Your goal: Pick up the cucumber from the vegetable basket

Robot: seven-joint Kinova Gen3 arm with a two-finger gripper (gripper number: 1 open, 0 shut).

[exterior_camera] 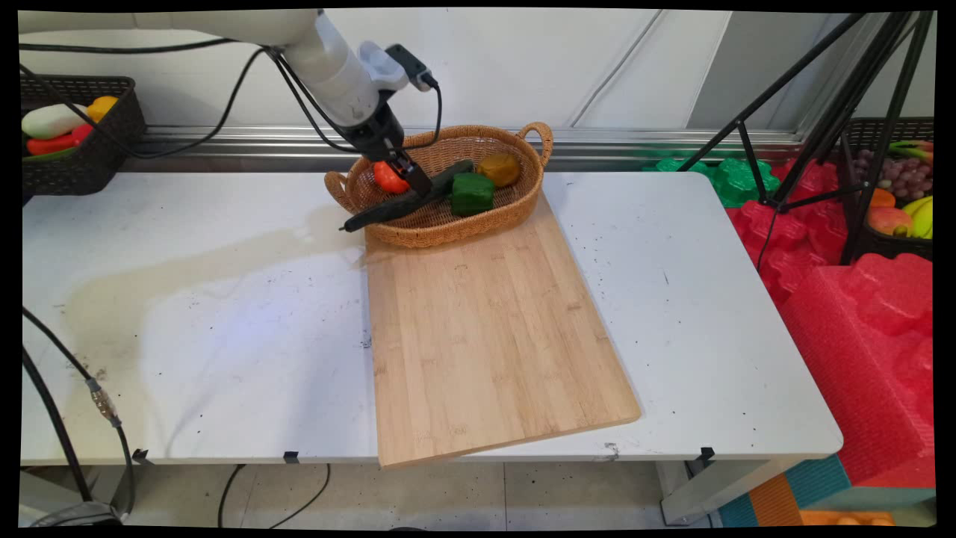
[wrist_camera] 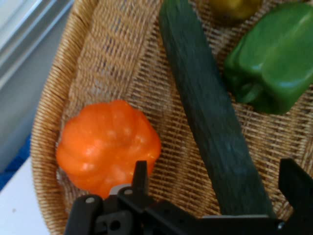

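My gripper (exterior_camera: 409, 178) is down inside a woven basket (exterior_camera: 448, 233) at the back of the table. It stands open, its fingers on either side of a long dark green cucumber (exterior_camera: 403, 203) without touching it. The cucumber's near end sticks out over the basket's left rim. In the hand view the cucumber (wrist_camera: 210, 117) runs between the two fingers of the gripper (wrist_camera: 217, 171). A small orange pumpkin (wrist_camera: 107, 147) lies just beside the left finger. A green bell pepper (wrist_camera: 274, 63) lies on the cucumber's other side.
A yellow-brown fruit (exterior_camera: 499, 169) sits in the basket's far end. A bamboo cutting board (exterior_camera: 485, 336) lies in front of the basket. Black baskets of produce stand at the far left (exterior_camera: 82, 161) and right (exterior_camera: 896, 187). A tripod (exterior_camera: 821, 127) stands at the right.
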